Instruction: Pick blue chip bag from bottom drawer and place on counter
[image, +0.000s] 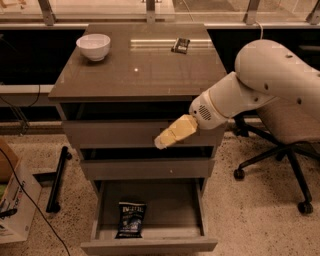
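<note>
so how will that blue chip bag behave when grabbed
The blue chip bag looks crinkly, so probably light, floppy, apt to crumple. Lying flat in the bottom drawer, it shouldn't roll. The gripper hangs above, by the upper drawers.

Behind the far edge of the counter (135, 70) runs a window band with pale metal posts (47, 12) over dark panels (30, 55), and a streak of light reflects near the far right corner. The floor (250, 220) is speckled and pale; an office chair (292, 125) on a black wheeled base stands beyond the right edge, while a cardboard box (15, 200), a black cable (35, 210) and a black bar (57, 177) lie left of the front left corner. The gripper (165, 140) hangs just below the front edge.
</note>
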